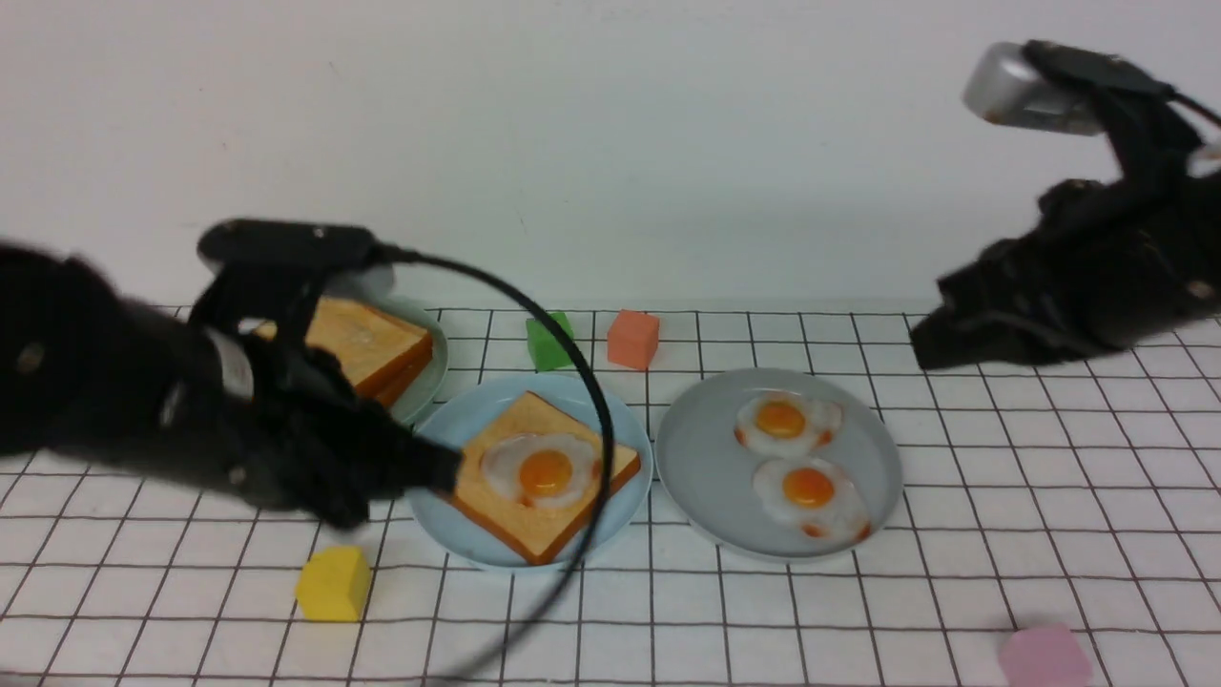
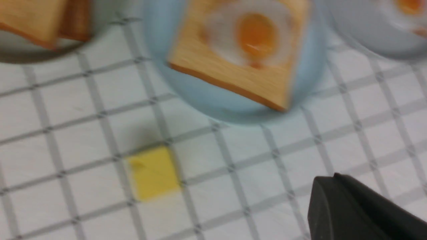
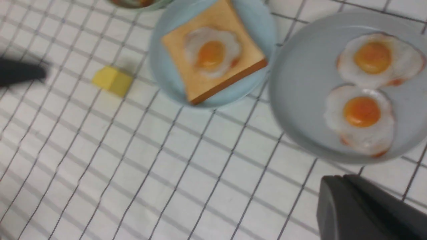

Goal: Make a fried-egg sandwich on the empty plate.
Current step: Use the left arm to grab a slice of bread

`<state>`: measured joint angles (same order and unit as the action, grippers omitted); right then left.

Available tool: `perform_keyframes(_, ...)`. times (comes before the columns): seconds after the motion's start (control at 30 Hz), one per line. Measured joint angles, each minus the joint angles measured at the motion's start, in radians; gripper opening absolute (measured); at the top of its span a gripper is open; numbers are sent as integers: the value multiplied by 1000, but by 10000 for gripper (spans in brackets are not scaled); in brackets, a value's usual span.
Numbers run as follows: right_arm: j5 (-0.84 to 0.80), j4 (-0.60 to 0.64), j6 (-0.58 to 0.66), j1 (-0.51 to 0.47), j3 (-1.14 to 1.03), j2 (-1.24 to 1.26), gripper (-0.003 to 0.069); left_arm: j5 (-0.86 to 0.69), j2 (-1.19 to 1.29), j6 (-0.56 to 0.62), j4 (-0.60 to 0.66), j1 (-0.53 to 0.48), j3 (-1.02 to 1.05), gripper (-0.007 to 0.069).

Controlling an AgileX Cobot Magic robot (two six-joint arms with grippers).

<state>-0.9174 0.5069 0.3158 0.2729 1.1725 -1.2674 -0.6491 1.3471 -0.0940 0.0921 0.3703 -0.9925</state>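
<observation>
The sky-blue plate (image 1: 458,539) stands at the table's middle. One toast slice (image 1: 534,530) lies on it with a fried egg (image 1: 544,469) on top, and no second slice covers the egg. Both also show in the left wrist view, toast (image 2: 247,76) and egg (image 2: 253,36), and in the right wrist view (image 3: 217,80). My left gripper (image 1: 448,469) is shut and empty, hovering by the plate's left edge, apart from the toast. My right gripper (image 1: 925,348) is shut and empty, raised at the far right.
A pale green plate (image 1: 429,382) with a toast pile (image 1: 367,348) stands at the back left. A grey plate (image 1: 706,458) holds two fried eggs (image 1: 787,420). Yellow (image 1: 334,584), green (image 1: 550,342), orange (image 1: 633,339) and pink (image 1: 1045,656) blocks lie around.
</observation>
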Motion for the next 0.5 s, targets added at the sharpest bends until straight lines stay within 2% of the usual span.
perform_keyframes(0.2,37,-24,17,84,-118,195,34,34,176,131,15,-152,-129,-13)
perform_keyframes(0.37,81,-31,42,102,-144,256,34,70,304,181,-70,-163,-218,-3)
perform_keyframes(0.5,89,-31,48,106,-162,257,34,77,399,181,-162,-163,-287,79)
